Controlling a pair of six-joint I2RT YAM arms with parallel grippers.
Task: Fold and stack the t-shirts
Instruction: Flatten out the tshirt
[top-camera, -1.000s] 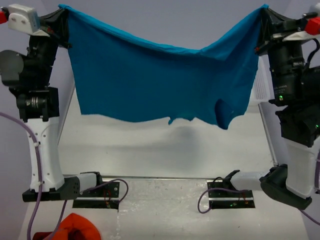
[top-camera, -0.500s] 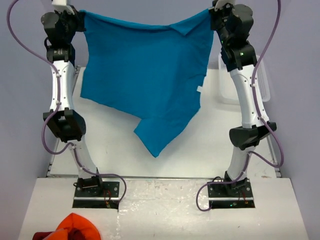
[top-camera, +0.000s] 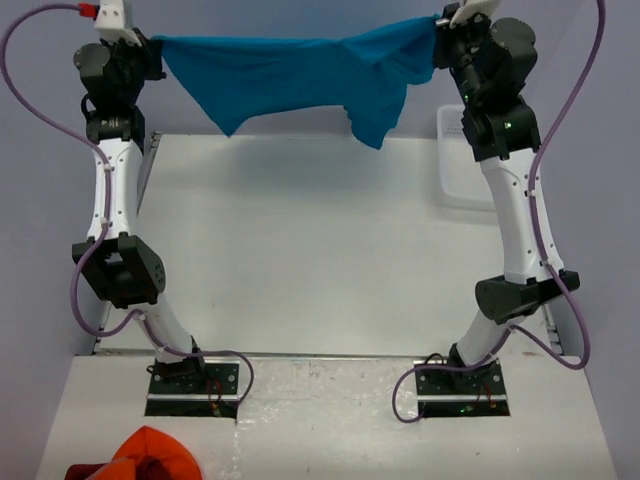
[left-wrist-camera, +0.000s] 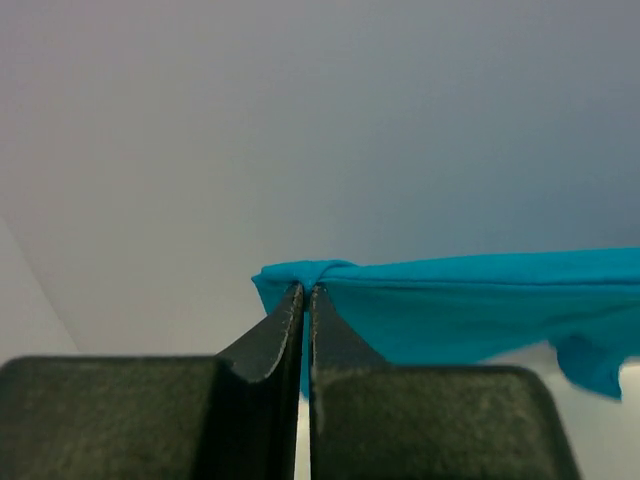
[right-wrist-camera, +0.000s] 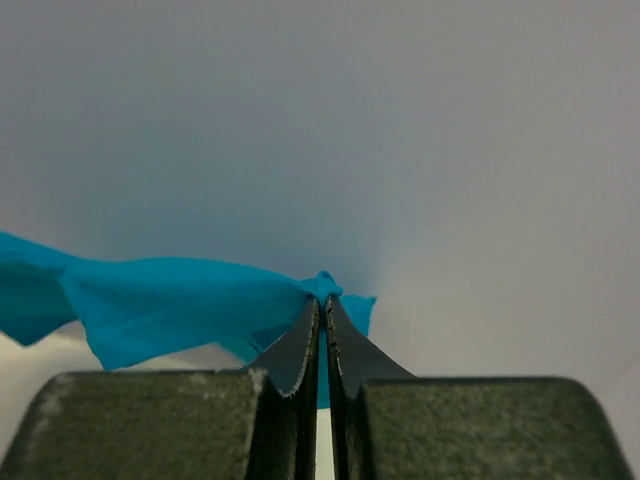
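- Pale grey wall fills the upper frame behind a white worktop (top-camera: 300, 250); an orange-red bunched cloth (top-camera: 150, 452) sits at the bottom left, near the arm bases.
- One teal t-shirt (top-camera: 290, 70) hangs stretched across the top of the frame, apparently clear of the worktop; its lower edge droops in two points.
- Left claw (left-wrist-camera: 305, 292) is pinched tight on one end of the fabric; right claw (right-wrist-camera: 322, 302) is clamped the same way on the opposite end.
- Step in hand looks like spreading the shirt in the air before laying it flat; no fold is made yet.
- Next move probably calls for lowering both arms evenly, so the cloth lands smooth without bunching.
- Both arms reach high and far, nearly extended; wrists sit at upper left and upper right.
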